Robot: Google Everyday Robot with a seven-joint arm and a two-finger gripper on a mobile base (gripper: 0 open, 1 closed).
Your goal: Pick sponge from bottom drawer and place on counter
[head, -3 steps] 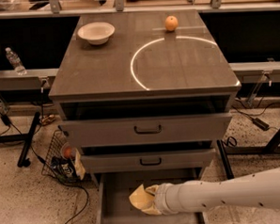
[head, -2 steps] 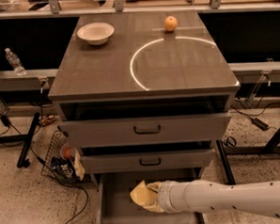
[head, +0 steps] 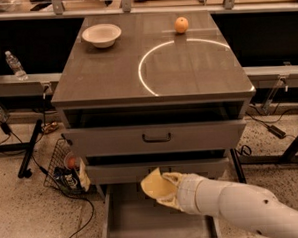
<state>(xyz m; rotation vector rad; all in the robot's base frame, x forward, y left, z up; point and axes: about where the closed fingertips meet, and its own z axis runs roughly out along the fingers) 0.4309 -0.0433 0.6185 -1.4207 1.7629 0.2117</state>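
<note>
The sponge (head: pixel 152 185), a pale yellow block, sits in my gripper (head: pixel 162 189), which is shut on it. The gripper holds it in the air above the open bottom drawer (head: pixel 139 224), in front of the middle drawer's face. The drawer's grey floor shows bare below. My white arm (head: pixel 243 206) comes in from the lower right. The counter (head: pixel 112 78), dark grey-brown with a white arc, lies above the drawers.
A white bowl (head: pixel 101 34) and an orange (head: pixel 181 24) stand at the back of the counter. The two upper drawers (head: pixel 156 137) are partly open. A wire basket (head: pixel 65 168) with items stands on the floor at the left. A water bottle (head: pixel 15 65) stands on a side shelf.
The gripper with the sponge has risen from low over the drawer floor to the level of the middle drawer's front, and the arm has drawn a little to the right.
</note>
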